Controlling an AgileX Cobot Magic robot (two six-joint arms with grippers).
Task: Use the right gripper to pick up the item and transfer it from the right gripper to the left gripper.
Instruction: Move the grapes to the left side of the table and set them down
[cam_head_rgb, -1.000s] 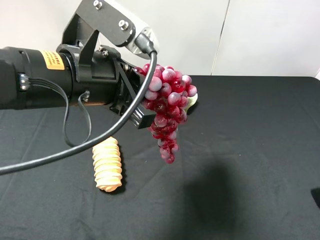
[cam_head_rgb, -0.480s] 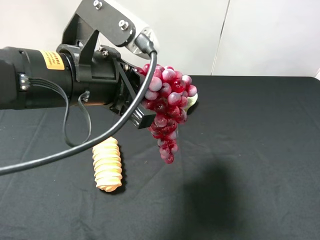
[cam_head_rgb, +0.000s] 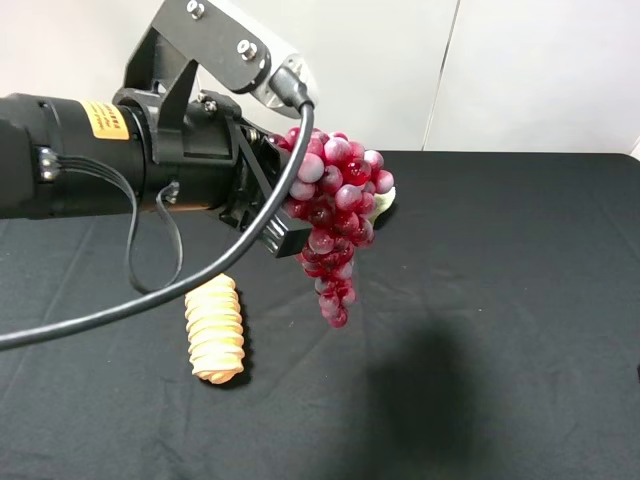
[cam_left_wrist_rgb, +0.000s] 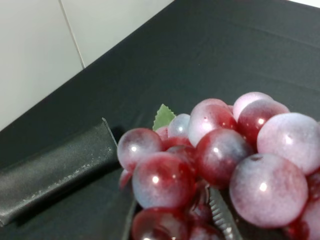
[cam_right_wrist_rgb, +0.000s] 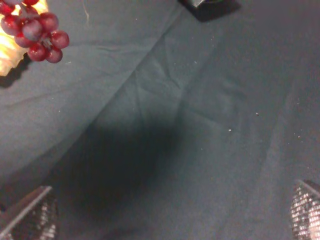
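Left gripper is clamped on the item near its thick top, which is held above the table; right gripper is spread wide, empty. Light, glossy, floppy handling is expected.

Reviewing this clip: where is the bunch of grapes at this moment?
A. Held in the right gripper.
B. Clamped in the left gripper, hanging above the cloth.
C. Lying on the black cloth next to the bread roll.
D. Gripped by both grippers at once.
B: the grapes hang from the shut left gripper, clear of the black cloth, while the right gripper is open with nothing between its fingers.
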